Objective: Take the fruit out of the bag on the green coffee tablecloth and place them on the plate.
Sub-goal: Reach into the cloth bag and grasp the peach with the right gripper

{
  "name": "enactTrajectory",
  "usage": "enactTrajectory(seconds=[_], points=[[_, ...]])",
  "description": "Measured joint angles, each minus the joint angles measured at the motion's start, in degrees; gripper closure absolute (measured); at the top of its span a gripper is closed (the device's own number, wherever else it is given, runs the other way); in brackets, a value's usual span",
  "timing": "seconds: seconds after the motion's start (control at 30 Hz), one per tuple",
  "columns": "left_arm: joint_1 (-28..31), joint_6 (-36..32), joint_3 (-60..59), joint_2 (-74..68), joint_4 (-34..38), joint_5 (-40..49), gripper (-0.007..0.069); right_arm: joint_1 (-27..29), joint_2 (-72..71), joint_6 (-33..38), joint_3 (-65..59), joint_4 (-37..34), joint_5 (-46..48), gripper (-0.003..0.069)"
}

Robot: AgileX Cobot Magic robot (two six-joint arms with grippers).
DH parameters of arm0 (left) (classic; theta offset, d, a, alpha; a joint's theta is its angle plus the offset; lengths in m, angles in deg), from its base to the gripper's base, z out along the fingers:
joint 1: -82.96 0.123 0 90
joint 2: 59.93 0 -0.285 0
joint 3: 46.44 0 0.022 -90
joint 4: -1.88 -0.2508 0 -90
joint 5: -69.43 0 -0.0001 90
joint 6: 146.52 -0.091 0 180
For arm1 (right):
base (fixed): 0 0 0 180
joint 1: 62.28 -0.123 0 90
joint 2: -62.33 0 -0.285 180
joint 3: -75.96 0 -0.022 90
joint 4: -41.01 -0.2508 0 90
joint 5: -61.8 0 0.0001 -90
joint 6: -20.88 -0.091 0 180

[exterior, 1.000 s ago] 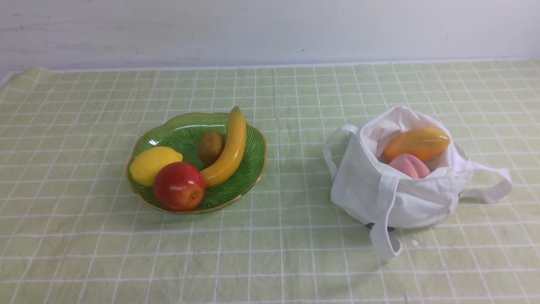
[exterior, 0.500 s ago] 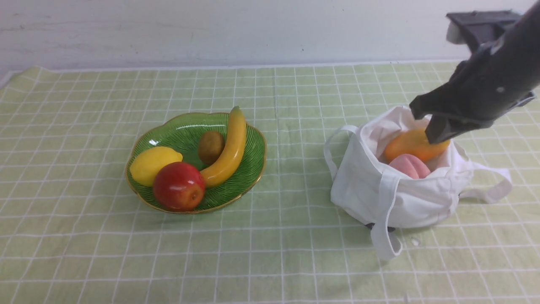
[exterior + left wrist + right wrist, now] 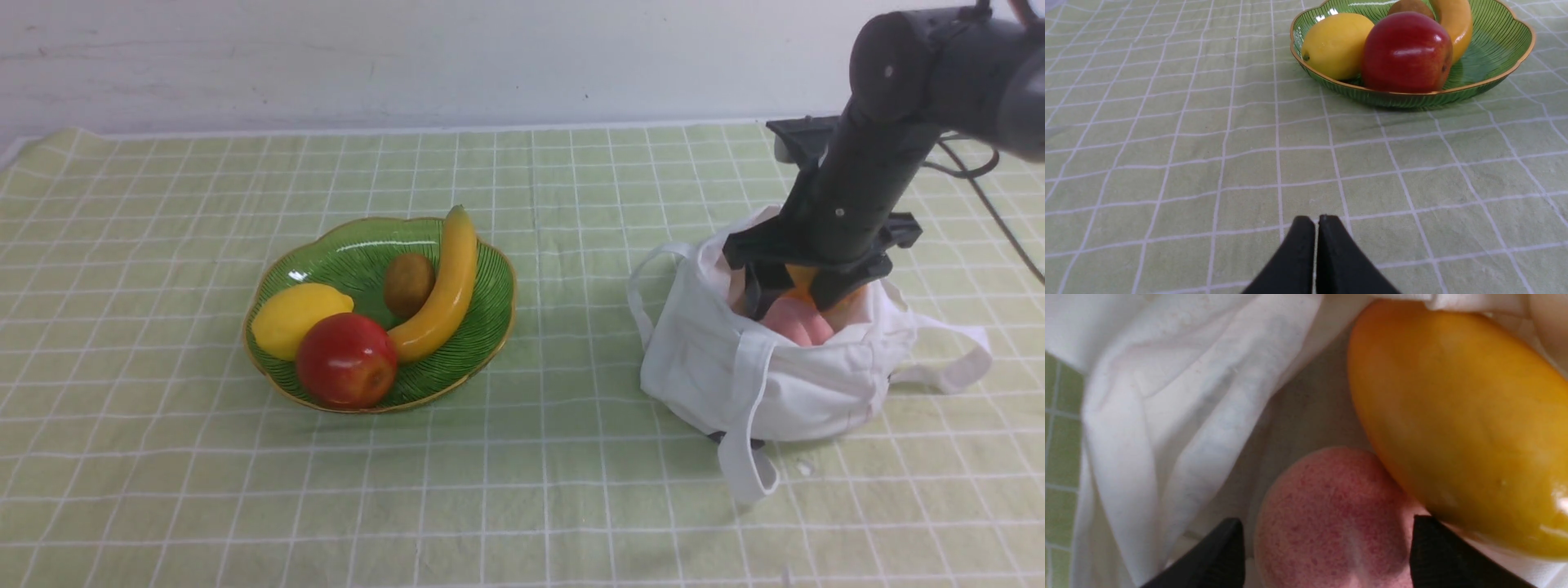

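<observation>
The white cloth bag [image 3: 775, 384] sits on the green gridded tablecloth [image 3: 571, 490] at the right, mouth open. Inside it lie the pink peach [image 3: 798, 325] and the orange-yellow mango [image 3: 804, 282], which the arm mostly hides in the front view. My right gripper [image 3: 796, 300] is open and reaches down into the bag. In the right wrist view the gripper [image 3: 1327, 522] has one jaw on each side of the peach [image 3: 1331, 506], with the mango [image 3: 1457, 424] beside it. The green leaf-shaped plate [image 3: 351, 253] stands at centre left. My left gripper [image 3: 1316, 218] is shut and empty, low over the cloth, short of the plate [image 3: 1515, 61].
The plate holds a red apple [image 3: 347, 359], a yellow lemon [image 3: 294, 318], a banana [image 3: 445, 286] and a kiwi [image 3: 408, 282]. The bag's strap handles [image 3: 947, 359] trail on the cloth at right and front. A white wall runs behind the table.
My right arm has come in from the upper right and dropped into the bag's mouth, from above the mango to around the peach. The fruit and plate have not moved.
</observation>
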Motion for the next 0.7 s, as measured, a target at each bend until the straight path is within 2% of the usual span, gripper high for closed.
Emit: enactTrajectory(seconds=[0.07, 0.17, 0.47, 0.7], points=[[0.0, 0.0, 0.0, 0.0, 0.0, 0.0, 0.0632, 0.0, 0.3, -0.1, 0.2, 1.4, 0.1, 0.0082], [0.0, 0.0, 0.0, 0.0, 0.0, 0.0, 0.0632, 0.0, 1.4, -0.1, 0.2, 1.1, 0.0, 0.0058], [0.0, 0.0, 0.0, 0.0, 0.0, 0.0, 0.0632, 0.0, 3.0, -0.2, 0.6, 2.0, -0.2, 0.0053], [0.0, 0.0, 0.0, 0.0, 0.0, 0.0, 0.0632, 0.0, 3.7, -3.2, 0.8, 2.4, -0.4, 0.0074]])
